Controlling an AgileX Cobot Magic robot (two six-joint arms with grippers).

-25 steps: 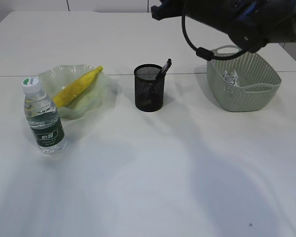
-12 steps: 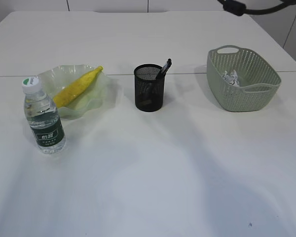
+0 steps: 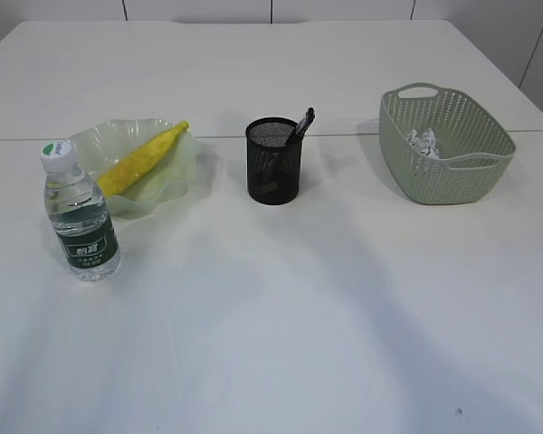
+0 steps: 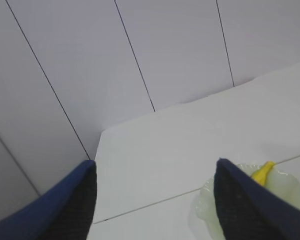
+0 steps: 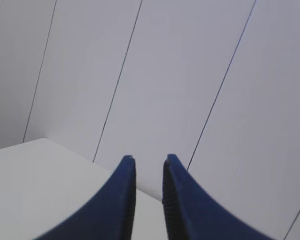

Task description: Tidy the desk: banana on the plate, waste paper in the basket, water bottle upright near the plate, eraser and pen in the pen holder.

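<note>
A yellow banana [image 3: 143, 155] lies on the pale green plate [image 3: 176, 181] at the left. The water bottle [image 3: 81, 217] stands upright just in front of the plate. A black pen [image 3: 304, 121] sticks out of the black mesh pen holder [image 3: 273, 163]. I cannot make out the eraser. Crumpled waste paper [image 3: 423, 142] lies in the green basket [image 3: 452, 172]. Neither arm shows in the exterior view. My left gripper [image 4: 155, 167] is wide open and empty, held high and level, back from the plate. My right gripper [image 5: 149, 159] is empty, with a narrow gap, facing the wall.
The white table has a seam [image 3: 344, 136] running across it behind the objects. White wall panels [image 5: 190, 75] stand behind the table. The objects sit in a row across the table's middle.
The right arm, over the basket and pen holder a second ago, has lifted up and out of the exterior view. The objects have not moved.
</note>
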